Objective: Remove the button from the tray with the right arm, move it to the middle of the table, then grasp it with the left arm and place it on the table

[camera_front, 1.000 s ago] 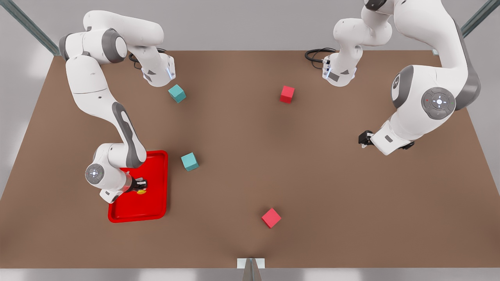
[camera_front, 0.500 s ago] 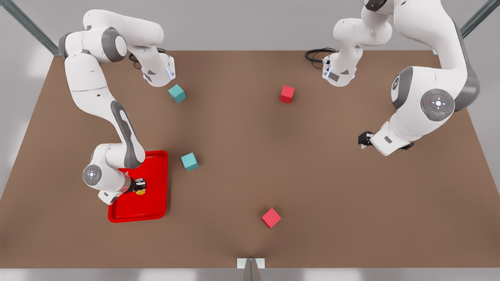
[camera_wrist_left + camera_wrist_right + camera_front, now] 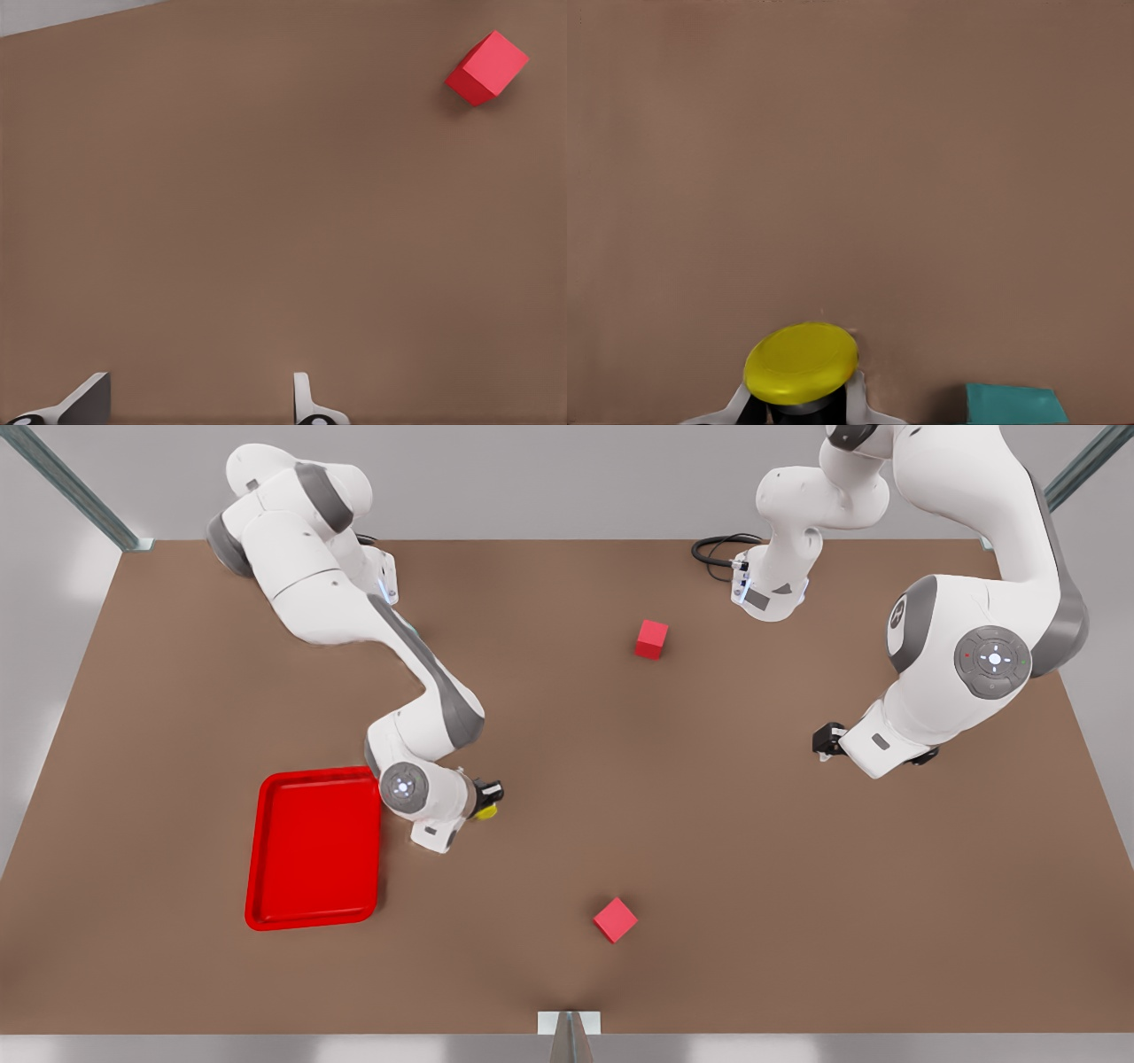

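On the table (image 3: 567, 797), just off the tray's three-o'clock edge in the front view: right gripper (image 3: 485, 801), fingers clamped on the button (image 3: 486, 811), whose yellow cap shows beside the black fingers and which is held clear of the tray, above bare tabletop left of the table's middle. In the right wrist view the button (image 3: 802, 361) has its round yellow cap facing the camera, with a pale fingertip (image 3: 857, 394) at either side of its dark body; a teal cube (image 3: 1013, 404) lies on the table near it. Tray (image 3: 314, 849): flat, bright red, rounded corners, low rim, sitting at about eight o'clock from the table's centre, with the right arm's (image 3: 354, 611) wrist just beside its upper right corner. Left gripper (image 3: 826, 740): at about three o'clock from the table's centre in the front view, hanging over bare table, well apart from the button; the left arm (image 3: 974, 655) waits. In the left wrist view its two fingertips (image 3: 84, 400) stand apart with nothing between them, and a red cube (image 3: 486, 67) lies farther off on the table. Red cubes, two in the front view: one (image 3: 651, 638) at about one o'clock from the centre, one (image 3: 615, 919) at about six o'clock.
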Robot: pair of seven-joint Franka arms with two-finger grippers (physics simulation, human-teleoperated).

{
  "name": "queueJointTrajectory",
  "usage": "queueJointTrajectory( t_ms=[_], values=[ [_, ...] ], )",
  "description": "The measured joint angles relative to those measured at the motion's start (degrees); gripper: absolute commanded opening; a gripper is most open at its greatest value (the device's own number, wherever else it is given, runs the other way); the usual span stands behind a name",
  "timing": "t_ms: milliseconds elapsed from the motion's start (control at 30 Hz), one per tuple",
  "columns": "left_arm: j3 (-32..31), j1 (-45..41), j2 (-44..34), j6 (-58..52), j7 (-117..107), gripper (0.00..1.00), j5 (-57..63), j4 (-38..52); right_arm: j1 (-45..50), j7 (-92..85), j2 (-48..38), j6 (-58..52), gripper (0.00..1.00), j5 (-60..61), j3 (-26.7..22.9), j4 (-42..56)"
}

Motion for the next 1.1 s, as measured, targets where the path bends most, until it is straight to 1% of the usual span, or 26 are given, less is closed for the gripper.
queueJointTrajectory(
  t_ms=[33,100,200,267,367,533,567,600,667,800,833,867,933,967,1000,1033,1100],
  values=[
    [0.0,0.0,0.0,0.0,0.0,1.0,0.0,0.0,4.0,2.5,1.7,0.1,0.45,0.0,-1.2,3.1],
    [0.0,0.0,0.0,0.0,0.0,1.0,0.0,0.0,10.0,7.8,7.9,0.3,0.45,0.4,-3.0,12.1],
    [-0.1,0.0,0.1,0.0,0.0,1.0,0.0,0.0,14.8,15.4,15.9,0.5,0.45,1.6,-4.3,23.4],
    [-0.1,0.0,0.1,0.1,0.0,1.0,0.0,0.0,17.9,20.3,20.5,1.1,0.46,2.7,-5.7,29.2],
    [-0.1,0.0,0.2,0.3,0.0,1.0,0.0,0.0,19.7,27.3,24.6,2.1,0.46,4.5,-6.1,34.0],
    [-0.1,0.0,0.5,0.5,0.0,1.0,0.0,0.0,22.0,37.7,27.3,5.3,0.48,5.5,-6.4,35.0],
    [-0.1,0.0,0.5,0.6,0.0,1.0,0.0,0.0,22.4,39.5,27.4,5.7,0.71,5.6,-7.0,35.1],
    [-0.1,0.0,0.5,0.6,0.0,1.0,0.0,0.0,22.8,41.2,27.5,6.2,0.83,5.6,-7.3,35.1],
    [-0.1,0.0,0.5,0.7,0.0,1.0,0.0,0.0,23.3,44.2,27.5,7.1,1.0,5.7,-7.6,35.1],
    [-0.1,-0.1,0.8,0.9,0.0,1.0,0.0,0.0,24.1,49.5,27.2,9.8,1.0,5.7,-9.2,33.7],
    [-0.1,-0.5,1.0,0.9,-0.1,1.0,0.0,0.0,23.4,50.5,25.9,10.9,1.0,5.7,-9.2,32.3],
    [-0.1,-1.9,1.8,0.9,-0.5,1.0,-0.1,0.0,21.5,51.2,22.7,11.0,1.0,5.7,-9.0,31.1],
    [-0.1,-7.4,4.9,1.3,-1.9,1.0,-1.9,-0.1,13.6,50.1,13.6,6.3,1.0,5.2,-9.0,30.0],
    [-0.2,-10.3,6.0,2.1,-2.8,1.0,-2.9,-1.0,8.2,48.4,9.2,2.3,1.0,4.3,-8.9,29.8],
    [-0.2,-12.4,6.4,3.8,-3.7,1.0,-4.6,-3.8,2.9,46.3,3.7,-2.1,1.0,2.3,-9.1,27.2],
    [-0.3,-13.4,6.3,6.3,-4.5,1.0,-6.0,-7.2,-2.5,43.9,-3.4,-5.9,1.0,-0.1,-9.0,19.9],
    [-2.7,-13.6,6.0,13.3,-6.1,1.0,-7.9,-15.2,-13.5,38.4,-18.6,-9.3,1.0,-3.1,-8.9,-0.9]
  ],
)
